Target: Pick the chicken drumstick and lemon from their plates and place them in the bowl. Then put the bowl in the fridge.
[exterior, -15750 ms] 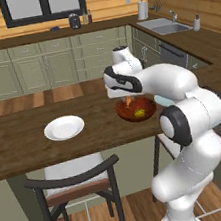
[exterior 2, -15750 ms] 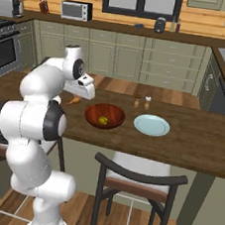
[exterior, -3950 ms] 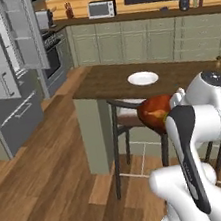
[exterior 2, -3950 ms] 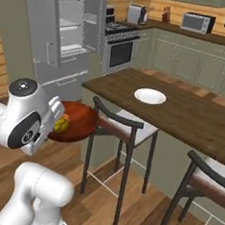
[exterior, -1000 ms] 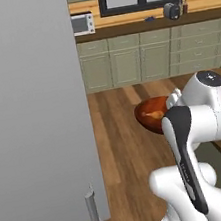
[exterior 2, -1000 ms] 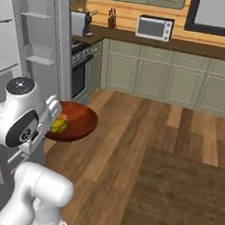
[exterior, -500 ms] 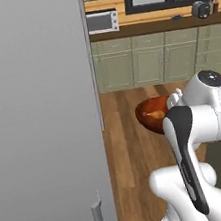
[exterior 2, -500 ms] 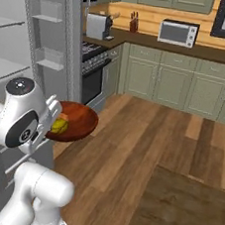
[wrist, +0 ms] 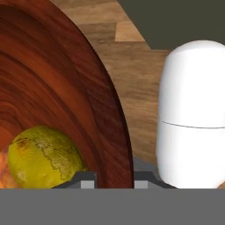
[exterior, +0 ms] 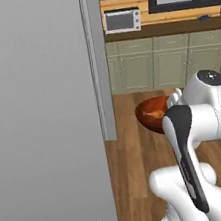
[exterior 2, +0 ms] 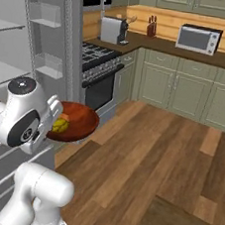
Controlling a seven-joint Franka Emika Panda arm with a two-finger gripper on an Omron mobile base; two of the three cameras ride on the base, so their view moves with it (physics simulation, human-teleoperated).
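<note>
Now the fridge (exterior: 38, 119) is seen looming large on the left of the left base view, its flat grey door open, while its white shelves and door bins (exterior 2: 44, 36) are caught at the left edge of the right base view. Behind, across the wooden floor (exterior 2: 149, 154), green-grey cabinets (exterior 2: 187, 89) are lined up under a dark counter, with a microwave (exterior 2: 199, 39) set on top and a stove (exterior 2: 97, 70) placed just beside the fridge. Next in size, the bowl (exterior 2: 76, 121), glossy and reddish-brown, is held level in the air close against the arm, near the fridge shelves; its inside is also picked up in the left base view (exterior: 153, 115). The gripper (wrist: 114, 178) is clamped on the bowl's rim, one finger inside and one outside. Inside the bowl, the lemon (wrist: 44, 156) is seen resting against the wall, and an orange sliver of the chicken drumstick (wrist: 5, 169) is glimpsed touching it at the left edge of the hand view.
</note>
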